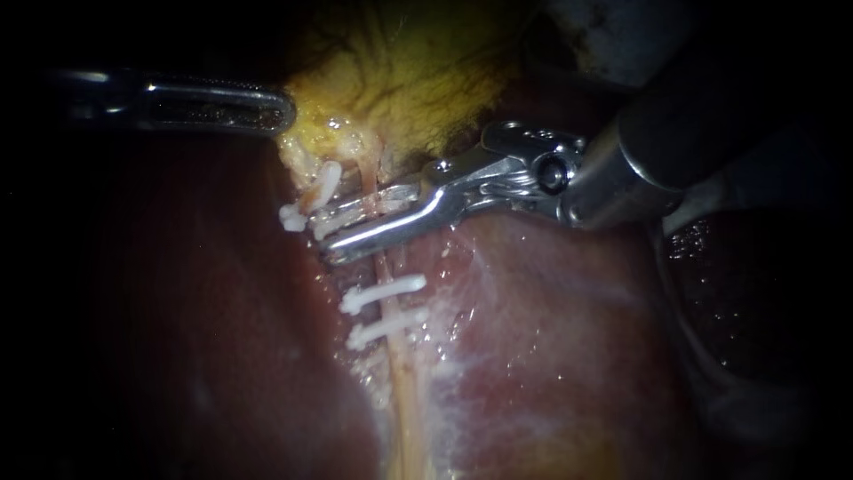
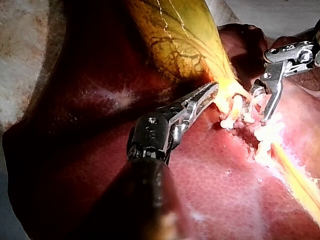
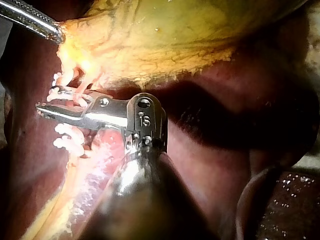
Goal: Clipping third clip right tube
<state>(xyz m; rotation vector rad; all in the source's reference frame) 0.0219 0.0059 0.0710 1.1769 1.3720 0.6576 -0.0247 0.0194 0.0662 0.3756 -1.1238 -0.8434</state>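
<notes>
A pale tube (image 1: pixel 404 391) runs down from the yellow gallbladder (image 1: pixel 400 80) over the liver (image 1: pixel 551 338). Two white clips (image 1: pixel 384 292) (image 1: pixel 387 326) sit across the tube, one just below the other. My right instrument (image 1: pixel 322 238) comes in from the upper right and its jaws straddle the tube above those clips, shut on a whitish clip (image 1: pixel 355 213). Another white clip (image 1: pixel 311 197) lies beside its tips, toward the gallbladder. My left instrument (image 1: pixel 283 111) is shut on the gallbladder's lower edge, as the left wrist view (image 2: pixel 212 90) also shows.
The liver surrounds the tube on both sides. Frayed whitish tissue (image 1: pixel 444 356) lines the tube's bed. A dark rounded object (image 1: pixel 755 293) lies at the right edge, under my right instrument's shaft (image 1: pixel 675 133).
</notes>
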